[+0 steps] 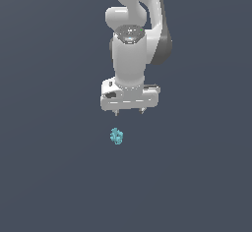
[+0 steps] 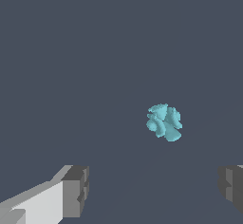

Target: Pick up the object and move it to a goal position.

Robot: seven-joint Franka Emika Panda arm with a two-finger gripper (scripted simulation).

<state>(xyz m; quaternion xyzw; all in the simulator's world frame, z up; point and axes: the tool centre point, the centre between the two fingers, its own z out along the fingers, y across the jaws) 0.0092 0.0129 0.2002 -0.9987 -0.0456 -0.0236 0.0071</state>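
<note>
The jaws [image 1: 129,112] stand released, wide apart and holding nothing. In the exterior view only two short dark fingertips [image 1: 116,112] poke out from under the white hand body, one toward that view's left and one toward its right. In the wrist view the two finger pads [image 2: 76,190] sit at opposite sides of the picture with a broad bare gap between them; the pad on the far side is cut off by the picture's edge, so only a sliver of its grey face shows.

The object [image 1: 116,136], a small lumpy cyan clump, lies apart from the jaws and touches neither fingertip. In the exterior view it appears below the hand, roughly in line with the fingertip on that view's left. In the wrist view the clump [image 2: 164,122] shows as a knot of rounded turquoise lobes, lying ahead of the gap between the pads and nearer the cut-off pad. Its finer shape is hard to make out at this size.

The dark grey-blue surface [image 1: 49,177] fills both views evenly, without edge or shadow, so the height of the jaws above it cannot be told.

The white arm [image 1: 129,54] comes down from the top of the exterior view, where its upper links are cut off, and the wrist points the hand straight down.
</note>
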